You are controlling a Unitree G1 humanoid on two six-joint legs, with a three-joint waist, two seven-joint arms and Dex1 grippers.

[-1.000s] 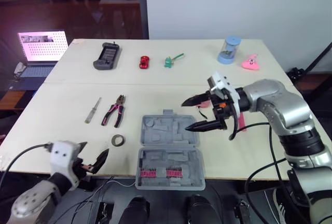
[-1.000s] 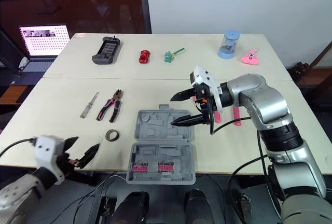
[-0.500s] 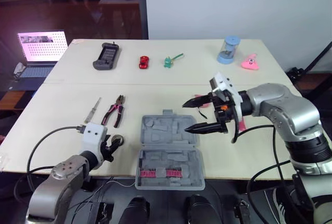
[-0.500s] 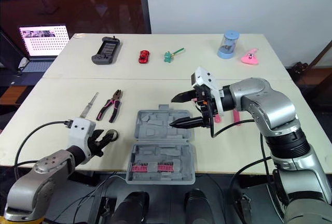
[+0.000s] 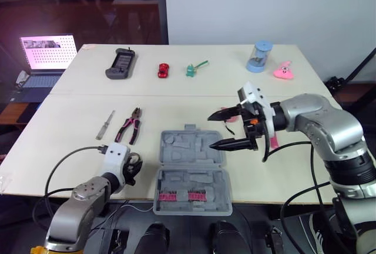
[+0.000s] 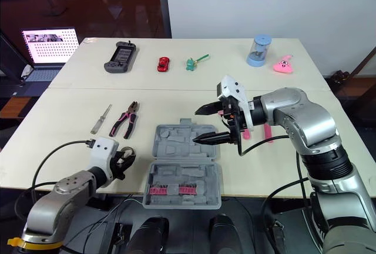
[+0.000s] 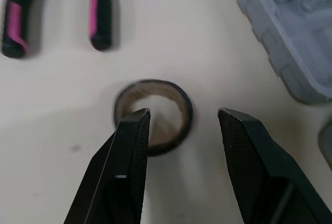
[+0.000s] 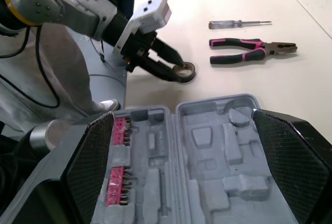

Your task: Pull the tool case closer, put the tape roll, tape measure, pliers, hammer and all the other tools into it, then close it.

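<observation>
The grey tool case (image 5: 163,147) lies open near the table's front edge, with red bits in its front half. My left gripper (image 7: 184,117) is open at the dark tape roll (image 7: 176,105), just left of the case. One fingertip (image 7: 136,126) overlaps the ring and the other is outside it. The pink-handled pliers (image 5: 129,126) and a screwdriver (image 5: 106,124) lie behind the roll. My right gripper (image 5: 211,131) hovers open over the case's rear half, holding nothing. A pink tool (image 6: 267,131) lies partly hidden behind the right wrist.
Along the far side lie a black handheld controller (image 5: 121,63), a red toy car (image 5: 163,70), a green toy (image 5: 194,69), a blue cylinder (image 5: 259,57) and a pink toy (image 5: 284,70). A lit laptop (image 5: 44,60) sits off the table's left.
My left gripper came down near the table's front edge and moved right onto the tape roll. The right gripper stayed almost still over the case.
</observation>
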